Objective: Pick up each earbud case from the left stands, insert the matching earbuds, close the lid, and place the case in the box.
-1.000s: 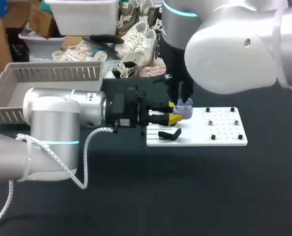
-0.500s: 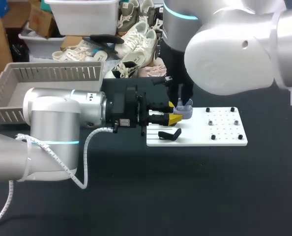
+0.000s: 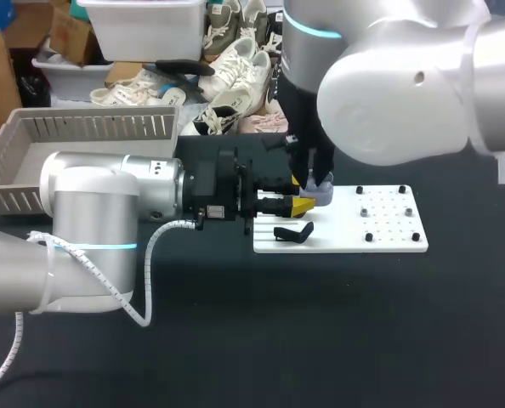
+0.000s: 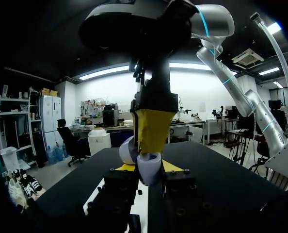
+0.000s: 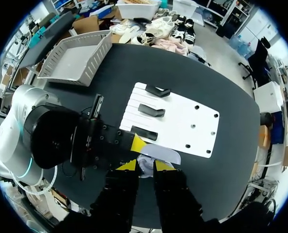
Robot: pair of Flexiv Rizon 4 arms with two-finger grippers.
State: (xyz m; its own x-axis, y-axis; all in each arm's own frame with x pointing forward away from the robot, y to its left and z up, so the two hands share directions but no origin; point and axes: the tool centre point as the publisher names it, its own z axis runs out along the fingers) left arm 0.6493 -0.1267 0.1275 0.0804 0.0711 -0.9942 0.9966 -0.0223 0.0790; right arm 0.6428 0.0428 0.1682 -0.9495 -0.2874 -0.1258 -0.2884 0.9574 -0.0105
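Left wrist view shows the left gripper point(image 4: 149, 167) with its jaws closed narrowly on the small rounded lavender earbud case point(image 4: 148, 173), one yellow tip against each side, lid tipped open toward one side. Directly above the case, the right gripper point(image 4: 152, 133) points straight down, its yellow tips reaching into the opening between lid and body; whether its jaws grip anything cannot be told. In the right wrist view the case lies just under that gripper, over the near edge of the flat white perforated plate point(image 5: 192, 121). Three black curved stands point(image 5: 151, 110) sit in a row on the plate's end nearer the left arm, all bare. The plate rests on the black worktop point(image 3: 320, 323). Farther off, beyond the left arm, the grey slatted plastic box point(image 3: 31, 161) stands on the worktop's far corner.
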